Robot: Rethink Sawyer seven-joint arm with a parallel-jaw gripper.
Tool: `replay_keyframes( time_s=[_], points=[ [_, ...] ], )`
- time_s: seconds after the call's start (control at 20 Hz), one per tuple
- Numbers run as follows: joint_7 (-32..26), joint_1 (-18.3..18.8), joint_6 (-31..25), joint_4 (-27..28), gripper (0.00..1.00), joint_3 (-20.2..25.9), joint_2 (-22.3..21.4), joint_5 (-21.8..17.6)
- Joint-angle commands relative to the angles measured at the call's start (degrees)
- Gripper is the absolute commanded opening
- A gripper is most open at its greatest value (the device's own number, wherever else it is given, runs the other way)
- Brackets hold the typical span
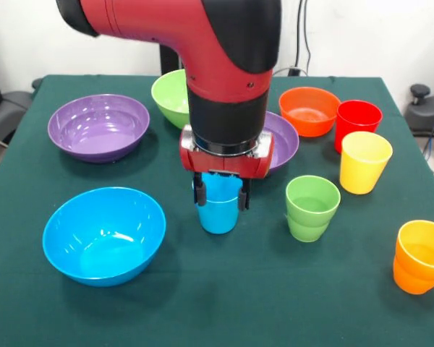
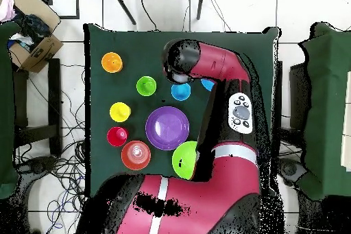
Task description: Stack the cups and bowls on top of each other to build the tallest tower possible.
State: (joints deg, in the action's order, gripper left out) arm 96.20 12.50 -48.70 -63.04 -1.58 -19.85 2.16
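From the front view, the gripper (image 1: pixel 221 194) sits low over the blue cup (image 1: pixel 218 211), its two dark fingers down on either side of the rim, though whether they truly pinch the wall is hard to tell. The cup stands mid-desk, apparently on the cloth, just in front of a purple bowl (image 1: pixel 283 139) half hidden behind the arm. No tower exists yet: the blue bowl (image 1: pixel 103 234) lies toward the near left corner, the other purple bowl (image 1: pixel 98 126) toward the far left, the green cup (image 1: pixel 312 207), yellow cup (image 1: pixel 364 161), red cup (image 1: pixel 357 121) and orange cup (image 1: pixel 422 255) spread along the right side. The risk here: glossy tapered plastic may slip out of a shallow rim grip, or tip as it lifts. Overhead now, the arm covers much of the desk and the gripper itself hides under it; the blue cup (image 2: pixel 181 92) peeks out beside the wrist, the purple bowl (image 2: pixel 167 127) right next to it. A low carry could clip that rim, and the green bowl (image 2: pixel 184 158) sits close behind too.
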Motion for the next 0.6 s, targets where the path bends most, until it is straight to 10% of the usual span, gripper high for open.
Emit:
replay_keyframes(
  time_s=[0.05, 0.6],
  points=[
    [6.9, -1.5, -6.9, 1.2, 1.00, 1.7, -1.2, 0.1],
    [4.9, 0.8, -0.4, -8.7, 1.00, 1.6, -2.7, -0.3]
  ],
)
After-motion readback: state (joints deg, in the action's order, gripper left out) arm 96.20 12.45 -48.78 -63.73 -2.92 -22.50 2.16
